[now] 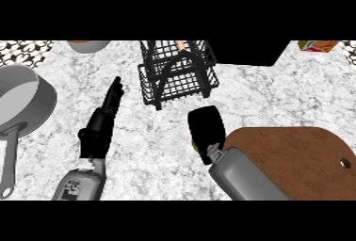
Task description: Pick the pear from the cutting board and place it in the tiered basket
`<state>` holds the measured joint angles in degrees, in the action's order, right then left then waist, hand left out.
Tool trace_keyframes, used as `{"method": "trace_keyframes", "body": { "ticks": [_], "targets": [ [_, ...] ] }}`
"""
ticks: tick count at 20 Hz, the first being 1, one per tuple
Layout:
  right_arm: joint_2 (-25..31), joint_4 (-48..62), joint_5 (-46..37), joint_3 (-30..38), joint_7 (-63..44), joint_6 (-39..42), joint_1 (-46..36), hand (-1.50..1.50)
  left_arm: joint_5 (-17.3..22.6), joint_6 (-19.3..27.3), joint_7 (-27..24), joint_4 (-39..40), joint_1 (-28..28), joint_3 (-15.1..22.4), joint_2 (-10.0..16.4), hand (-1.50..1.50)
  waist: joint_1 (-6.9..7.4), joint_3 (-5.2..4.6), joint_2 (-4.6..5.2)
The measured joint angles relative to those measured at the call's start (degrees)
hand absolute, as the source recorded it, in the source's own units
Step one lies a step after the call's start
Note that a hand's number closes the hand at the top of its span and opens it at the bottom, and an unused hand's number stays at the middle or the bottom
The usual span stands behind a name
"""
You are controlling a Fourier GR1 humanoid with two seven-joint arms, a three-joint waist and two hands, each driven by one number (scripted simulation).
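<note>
No pear shows on the cutting board (299, 160) — the right hand (205, 129) beside it has curled fingers, likely round the pear. The left hand (96, 134) has straight fingers. Next job — lift the pear over the tiered basket (177, 80) and let go.

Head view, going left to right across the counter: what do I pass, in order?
In order: grey pan → left robot hand → tiered basket → right robot hand → cutting board.

left hand (98, 132) black, slender | right hand (206, 128) black | left forearm (78, 184) grey, dark markings | right forearm (249, 178) grey
</note>
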<state>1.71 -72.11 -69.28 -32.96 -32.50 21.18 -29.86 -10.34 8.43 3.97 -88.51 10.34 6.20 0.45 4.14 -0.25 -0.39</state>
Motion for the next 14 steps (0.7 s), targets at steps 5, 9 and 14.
{"method": "trace_keyframes", "body": {
  "ticks": [5, 9, 14],
  "targets": [
    [-1.17, -7.03, 5.29, -7.65, -18.19, 1.35, -6.69, 1.50, 0.10, 0.33, 0.11, 0.64, 0.72, -0.51, 0.28, 0.00, -0.48, 0.12, 0.08],
    [-1.00, -12.23, 10.25, -10.34, -25.43, 0.29, -14.08, 1.50, 0.32, 0.40, -1.24, 1.28, -0.03, -0.47, -0.02, 0.00, -0.79, 0.12, 0.02],
    [-0.66, -16.38, 17.39, -7.54, -29.83, 0.85, -24.36, 1.50, 0.02, 1.10, -1.72, 1.63, -0.46, -0.67, -0.16, 0.00, -1.65, 0.10, -0.10]
  ]
}}
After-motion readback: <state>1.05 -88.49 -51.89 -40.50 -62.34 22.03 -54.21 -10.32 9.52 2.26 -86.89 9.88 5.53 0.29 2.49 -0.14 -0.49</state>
